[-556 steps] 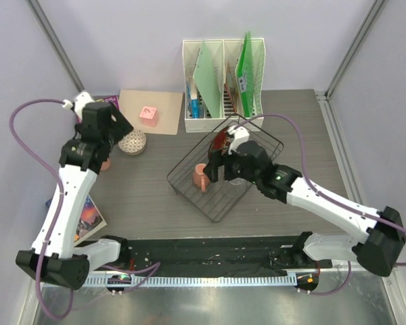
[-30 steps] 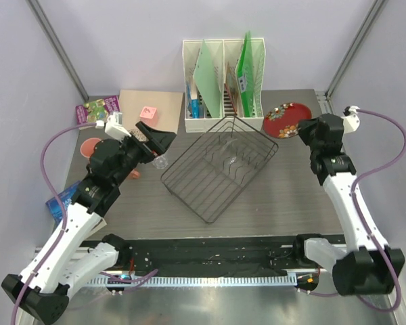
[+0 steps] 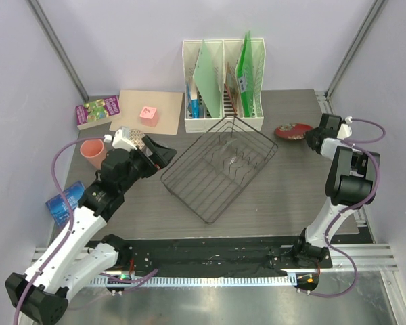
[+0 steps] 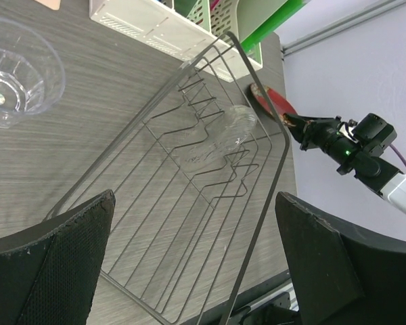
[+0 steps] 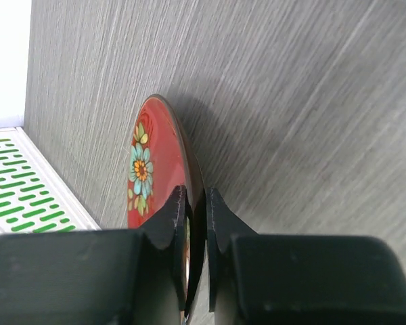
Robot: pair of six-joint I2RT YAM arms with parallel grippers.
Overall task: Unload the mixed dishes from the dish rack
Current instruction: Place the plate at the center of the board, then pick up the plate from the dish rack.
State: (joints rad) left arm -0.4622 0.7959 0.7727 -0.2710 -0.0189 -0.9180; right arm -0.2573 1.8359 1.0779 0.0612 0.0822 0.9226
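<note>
Grips the red plate [image 5: 152,169] by its rim with the right hand [image 5: 195,203] — fingers pressed together on the edge, flowered face turned toward the white file holder [image 3: 223,81]. Keeps the plate tilted up on edge at the back right of the desk [image 3: 284,196], outside the dish rack [image 3: 220,166] and just right of the file holder; cannot tell whether its far rim touches the desk.

Holds the left hand [image 4: 195,200] spread wide with nothing between its fingers, above the desk just left of the rack and pointed toward it.

Shows a clear glass [image 4: 233,125] inside the rack, lying on its side among the prongs in the half nearer the file holder.

Finds one salmon-pink cup [image 3: 93,154] upright on the desk at the far left — well apart from the rack. Picks out, in the left wrist view, a clear bowl [image 4: 13,74] standing on the desk beside the rack's left edge.
</note>
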